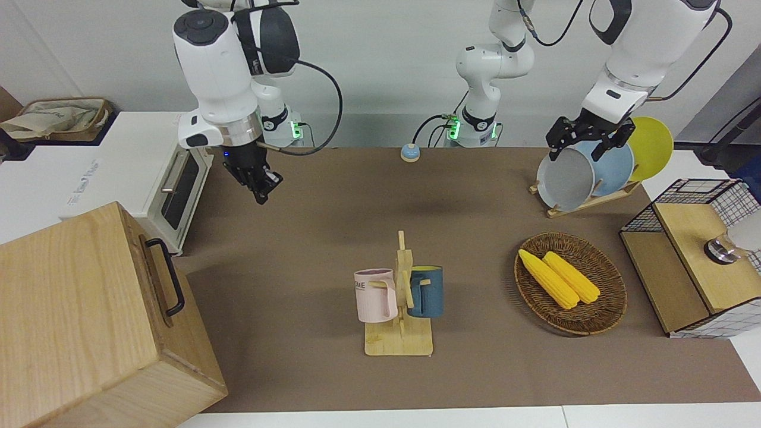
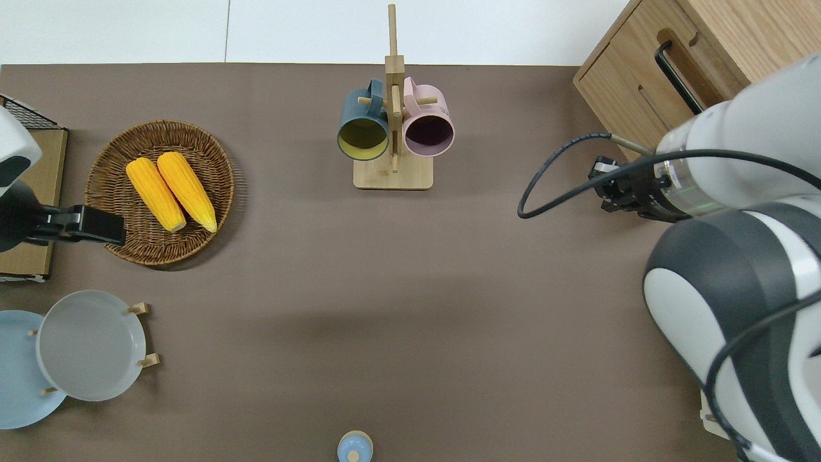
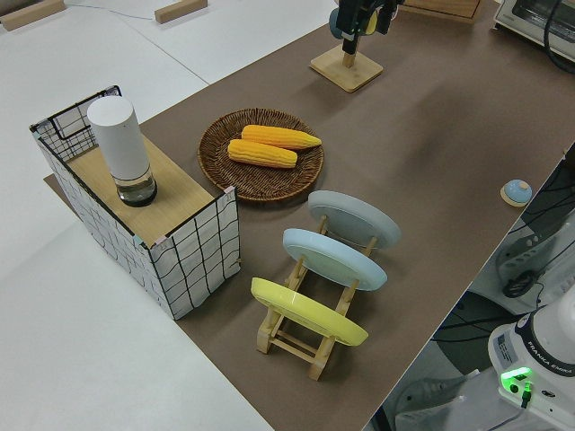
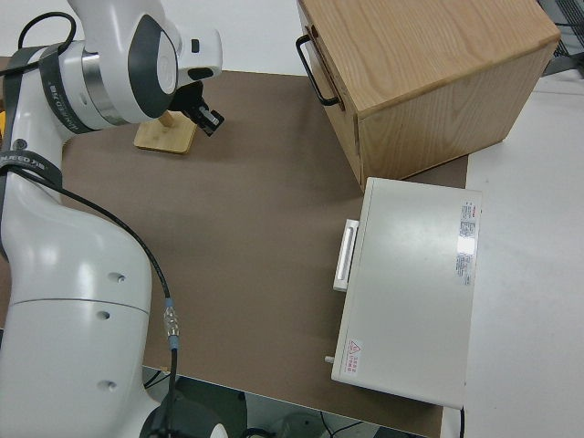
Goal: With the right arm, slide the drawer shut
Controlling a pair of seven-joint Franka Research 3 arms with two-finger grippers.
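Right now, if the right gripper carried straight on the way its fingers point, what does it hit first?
Probably the bare brown table mat. The right gripper points downward with a slight slant, over open mat nearer to the robots than the drawer. Nothing shows in that line, though depth is hard to judge.

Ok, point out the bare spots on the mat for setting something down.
Widest bare stretch: between the mug stand and the blue bell. Another lies between the mug stand and the wooden box, though the right claw hangs there. Crowded: basket and plate rack.
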